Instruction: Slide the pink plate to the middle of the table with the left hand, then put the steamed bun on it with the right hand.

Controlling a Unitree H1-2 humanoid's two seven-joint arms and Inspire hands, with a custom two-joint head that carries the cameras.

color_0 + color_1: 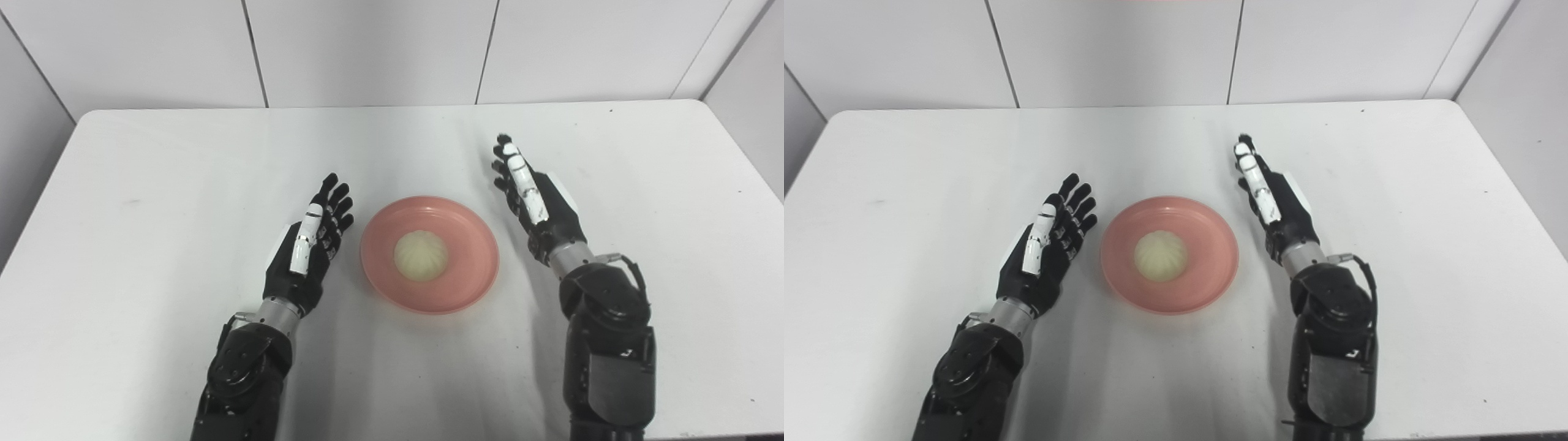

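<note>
Both views look down from the robot's head, above the near edge of the white table (153,153), facing toward the far edge and the panelled wall (367,49) behind it. The two cameras sit side by side, so the scenes nearly coincide. Each takes in the far edge and both far corners, while the near edge lies at or just below the bottom of the frame. The left eye view shows more of the left side wall; the right eye view shows things shifted toward the left edge of the frame. Both arms enter from the bottom, close to the cameras.
</note>
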